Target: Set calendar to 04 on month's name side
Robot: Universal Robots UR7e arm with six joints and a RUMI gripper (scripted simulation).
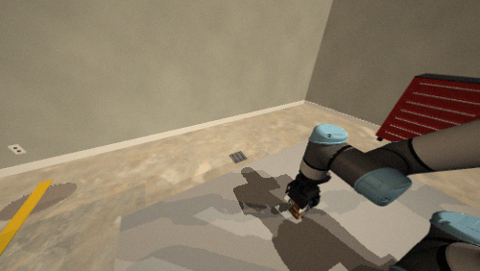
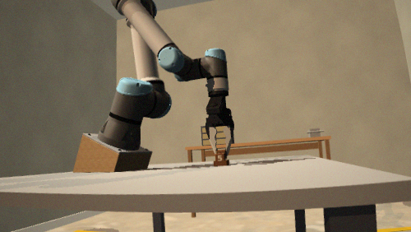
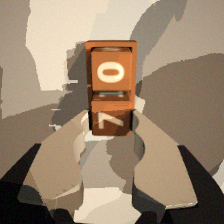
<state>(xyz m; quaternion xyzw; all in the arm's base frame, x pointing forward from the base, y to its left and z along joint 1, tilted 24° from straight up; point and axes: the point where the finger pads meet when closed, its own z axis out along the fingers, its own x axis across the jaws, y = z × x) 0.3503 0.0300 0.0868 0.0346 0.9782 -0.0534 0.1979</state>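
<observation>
The orange-brown tray [image 3: 111, 43] [image 2: 221, 163] stands on the table. One cube [image 3: 111, 70] sits in its far end in the wrist view, with a white 0 on top, turned sideways. My gripper [image 3: 111, 110] [image 2: 221, 151] [image 1: 296, 208] is shut on the other cube [image 3: 111, 129] at the near end of the tray. That cube's upward face shows a white 7, also turned sideways. A strip of its side towards the 0 cube shows. A 5 faces the exterior view; which cube bears it is unclear. Whether the held cube touches the tray floor is hidden.
The tray stands on the large table [image 2: 288, 181]. The robot's base block [image 2: 96, 154] is at the left in the exterior view. A wooden bench [image 2: 279, 144] stands behind, and a red cabinet [image 1: 437, 108] is at the right in the top view.
</observation>
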